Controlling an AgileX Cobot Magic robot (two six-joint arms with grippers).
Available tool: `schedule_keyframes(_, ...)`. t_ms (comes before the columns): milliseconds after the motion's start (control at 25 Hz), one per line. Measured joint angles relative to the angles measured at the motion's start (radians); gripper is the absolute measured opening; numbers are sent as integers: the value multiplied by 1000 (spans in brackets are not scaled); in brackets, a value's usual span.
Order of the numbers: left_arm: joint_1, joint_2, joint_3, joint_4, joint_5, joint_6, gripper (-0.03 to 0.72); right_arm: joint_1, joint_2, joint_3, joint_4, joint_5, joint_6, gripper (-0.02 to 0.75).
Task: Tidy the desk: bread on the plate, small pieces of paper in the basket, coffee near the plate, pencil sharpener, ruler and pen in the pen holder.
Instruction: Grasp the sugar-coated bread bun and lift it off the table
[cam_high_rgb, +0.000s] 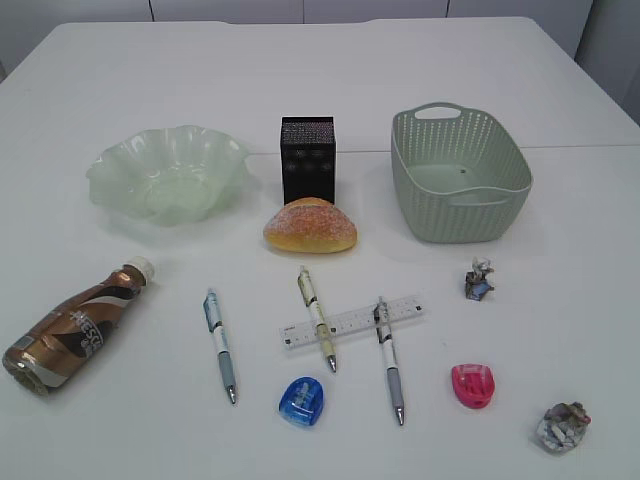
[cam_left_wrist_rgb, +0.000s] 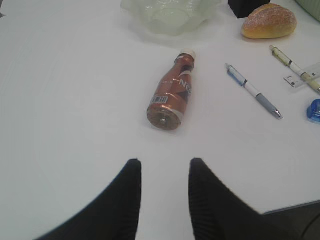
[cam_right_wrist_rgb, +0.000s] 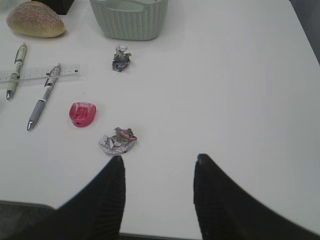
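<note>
Starting from scratch: bread (cam_high_rgb: 310, 226) sits on the worktop (cam_high_rgb: 560, 90) near the pen holder (cam_high_rgb: 307, 158), plate (cam_high_rgb: 168, 172) and basket (cam_high_rgb: 460, 186) bare, both tools, left (cam_left_wrist_rgb: 165, 172) and right (cam_right_wrist_rgb: 159, 167), spread, holding nothing.

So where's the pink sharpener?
In the exterior view the pink sharpener lies on the table's near right part, between a pen on its left and a paper wad on its right.
</note>
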Motion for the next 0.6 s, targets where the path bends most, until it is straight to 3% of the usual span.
schedule_keyframes(600, 0, 0, 0, 0, 0, 0, 238, 0, 0, 0, 0, 0, 0, 365)
